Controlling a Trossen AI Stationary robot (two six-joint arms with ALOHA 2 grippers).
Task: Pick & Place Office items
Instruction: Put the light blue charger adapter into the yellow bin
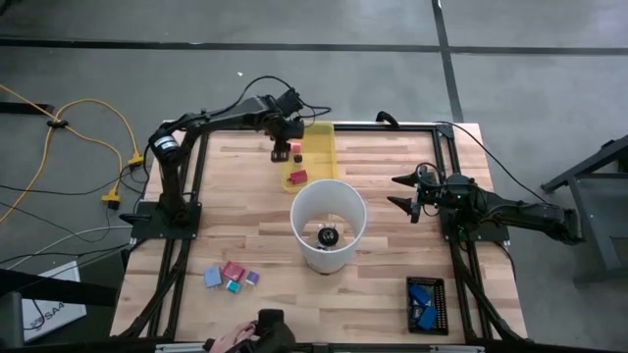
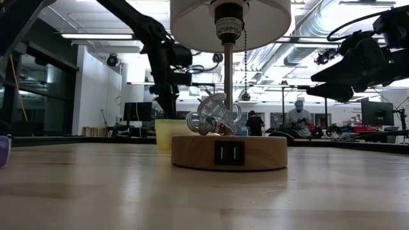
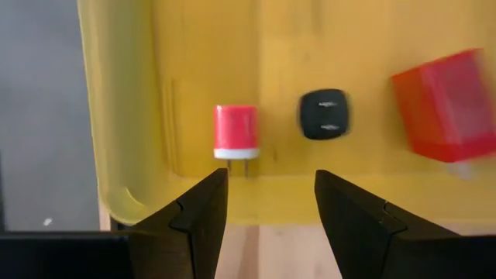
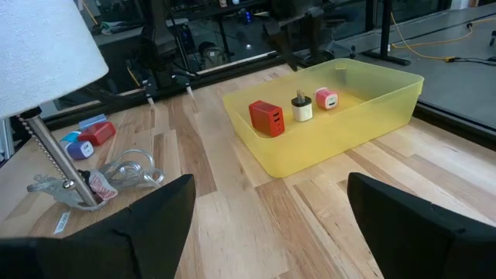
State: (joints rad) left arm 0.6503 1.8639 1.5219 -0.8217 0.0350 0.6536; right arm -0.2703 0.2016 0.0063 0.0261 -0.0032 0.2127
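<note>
Three office items lie on the floor of the yellow tray (image 3: 271,46): a small pink-red plug block (image 3: 235,130), a black one (image 3: 324,115) and a bigger red one (image 3: 448,105). My left gripper (image 3: 271,203) hangs open above the tray's edge (image 1: 316,157), pointing steeply down, with nothing between its fingers. More small blocks (image 1: 233,277) lie on the table at the near left. Two blue items (image 1: 425,302) rest in a black mesh basket at the near right. My right gripper (image 1: 404,193) waits open at the table's right side.
A white lamp shade (image 1: 329,224) on a round wooden base (image 2: 229,152) stands mid-table, just near of the tray, with a coiled cord at its foot (image 4: 116,174). Black frame rails run along both table sides. People stand in the room beyond the table.
</note>
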